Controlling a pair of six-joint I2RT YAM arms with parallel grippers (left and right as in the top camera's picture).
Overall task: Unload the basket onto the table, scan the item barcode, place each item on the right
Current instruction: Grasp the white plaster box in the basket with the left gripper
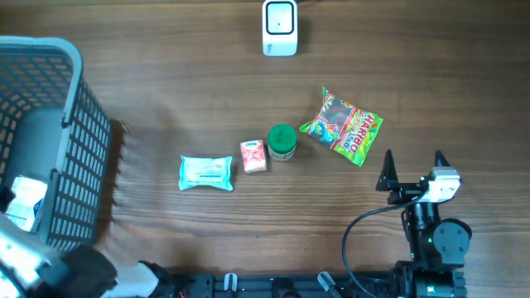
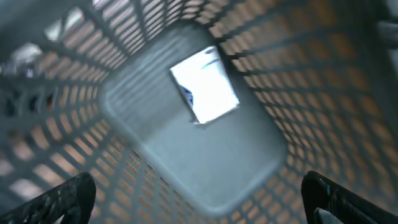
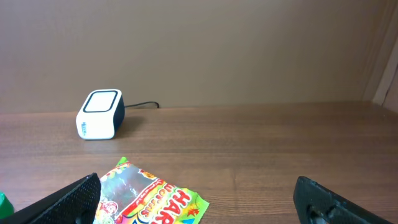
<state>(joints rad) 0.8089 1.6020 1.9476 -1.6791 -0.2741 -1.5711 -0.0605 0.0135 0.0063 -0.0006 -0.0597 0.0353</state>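
While the white packet [image 2: 205,86] lies flat on the grey basket's [image 1: 79,141] floor, walls all round, the left gripper [image 2: 199,205] hangs above it, jaws wide, empty. On the table [image 1: 166,83]: one scanner [image 1: 280,27], one Haribo bag [image 1: 344,126], one green-lidded jar [image 1: 282,141], one small carton [image 1: 253,156], one tissue pack [image 1: 206,173]. Right gripper [image 1: 411,168] wide, empty, near the bag.

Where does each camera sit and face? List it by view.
Overhead: above the table, looking straight down; right gripper shows lower right.
Left wrist: over the basket, looking down at a white packet inside; left gripper open.
Right wrist: low over the table, facing the scanner; own fingers at bottom corners.
Shared: overhead and right wrist both show scanner and candy bag.
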